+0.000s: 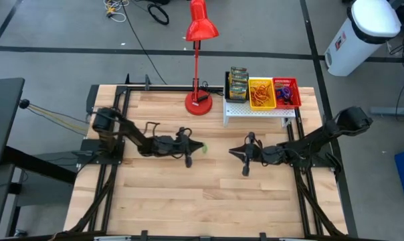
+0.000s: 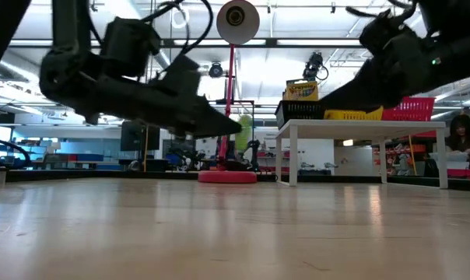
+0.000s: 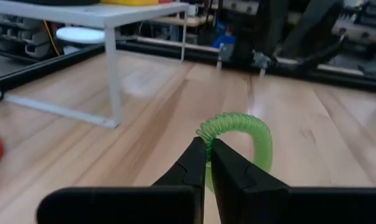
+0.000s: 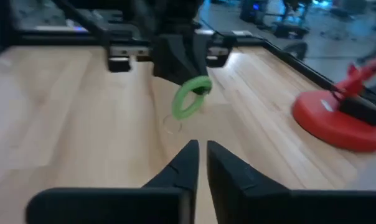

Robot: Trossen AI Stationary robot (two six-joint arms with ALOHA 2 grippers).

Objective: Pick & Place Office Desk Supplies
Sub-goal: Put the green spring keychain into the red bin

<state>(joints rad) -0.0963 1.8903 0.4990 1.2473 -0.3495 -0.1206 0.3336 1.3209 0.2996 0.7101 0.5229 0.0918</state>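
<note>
From the high view I see my left tool (image 1: pixel 200 146) near the table's (image 1: pixel 188 201) middle, clamped on a green rubber band (image 1: pixel 203 147); my right tool (image 1: pixel 233 152) faces it nearby. The three mesh bins (image 1: pixel 262 94) sit on a white stand (image 1: pixel 255 111) by the far edge. My left wrist view shows the fingers (image 3: pixel 197 163) pinching the green loop. My right wrist view shows my right tool's fingers (image 4: pixel 185 163) almost together, holding nothing.

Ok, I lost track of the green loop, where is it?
The green loop is pinched in the left gripper, held above the table near its middle, in front of the red lamp.
</note>
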